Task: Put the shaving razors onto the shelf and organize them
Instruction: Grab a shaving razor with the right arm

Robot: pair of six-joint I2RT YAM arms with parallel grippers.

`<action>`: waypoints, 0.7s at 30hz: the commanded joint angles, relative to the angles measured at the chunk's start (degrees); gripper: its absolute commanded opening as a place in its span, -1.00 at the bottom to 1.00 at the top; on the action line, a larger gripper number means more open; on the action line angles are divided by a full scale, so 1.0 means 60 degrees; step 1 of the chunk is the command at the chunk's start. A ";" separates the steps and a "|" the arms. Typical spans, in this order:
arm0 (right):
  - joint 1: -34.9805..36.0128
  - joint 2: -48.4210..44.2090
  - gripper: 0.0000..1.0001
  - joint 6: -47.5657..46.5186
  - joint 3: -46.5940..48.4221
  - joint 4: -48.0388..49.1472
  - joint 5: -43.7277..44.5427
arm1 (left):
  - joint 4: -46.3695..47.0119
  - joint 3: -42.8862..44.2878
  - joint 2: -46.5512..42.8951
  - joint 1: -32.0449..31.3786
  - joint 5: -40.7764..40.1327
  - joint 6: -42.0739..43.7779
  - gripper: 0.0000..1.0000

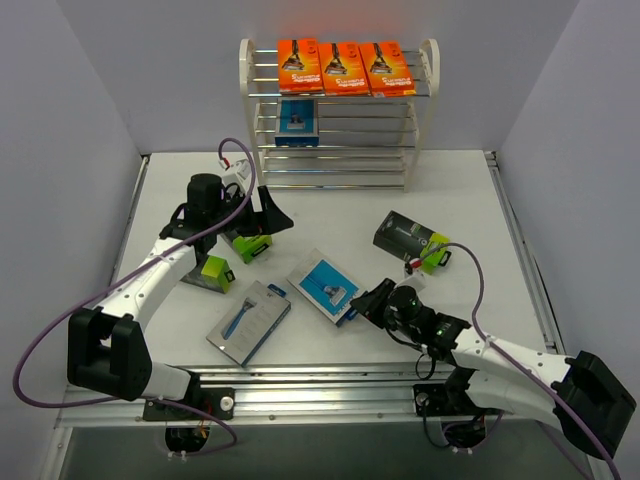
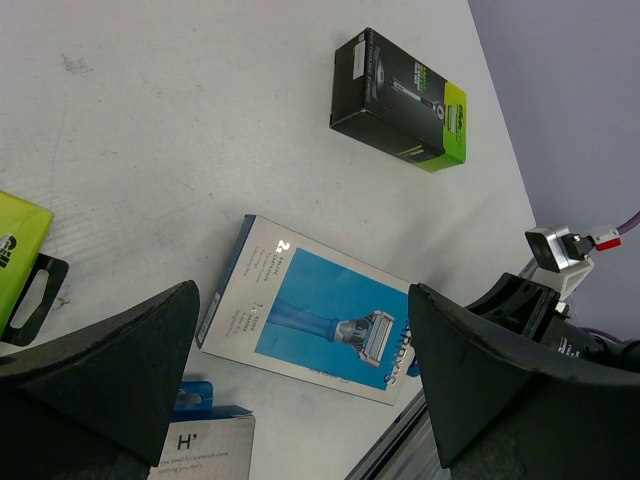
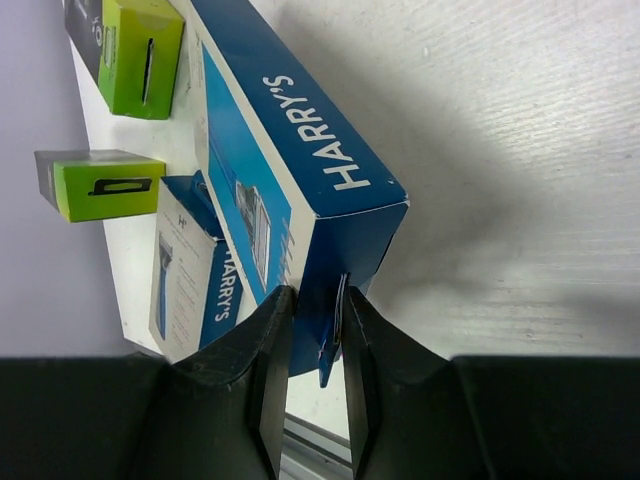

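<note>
A: State of the right gripper [image 3: 315, 300]?
B: Fingers pinched on the hang tab [image 3: 333, 335] of the blue pack [image 1: 325, 286], at its near end; pack lay on the table [image 1: 460, 190] near the middle; whether that end was raised off the surface, could not tell from the wrist view.
A: And the left gripper [image 1: 258, 214]?
B: Jaws spread wide, nothing between them; it hovered above one black-and-green box [image 1: 250, 246]; second box [image 1: 212, 272] just beside the left arm; third box [image 1: 408, 238] on the right side, well apart from both.
A: The shelf [image 1: 243, 62]?
B: At the far edge; three orange cards [image 1: 345, 67] side by side on the top tier; one small blue shelved pack [image 1: 298, 122] on a lower tier, left side; grey-blue pack [image 1: 248, 320] flat on the table near the front, left of the gripped one.
</note>
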 commanded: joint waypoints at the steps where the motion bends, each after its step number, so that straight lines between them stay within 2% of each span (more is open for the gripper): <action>1: -0.0117 0.0083 -1.00 -0.0460 0.0623 0.0051 -0.0120 | 0.0132 0.0368 -0.0293 -0.0009 0.0157 0.0157 0.88; 8: -0.0936 -0.0079 -1.00 -0.0534 0.0872 0.0827 -0.0690 | 0.0191 0.0368 -0.0191 0.0006 0.0420 -0.0062 0.88; 12: -0.1829 0.0213 -1.00 -0.0622 0.1076 0.1456 -0.1465 | 0.0176 0.0368 -0.0176 0.0035 0.0435 -0.0092 0.88; 21: -0.2739 0.0814 -1.00 -0.0724 0.1780 0.2131 -0.2492 | 0.0234 0.0324 -0.0425 0.0298 0.0406 -0.0223 0.88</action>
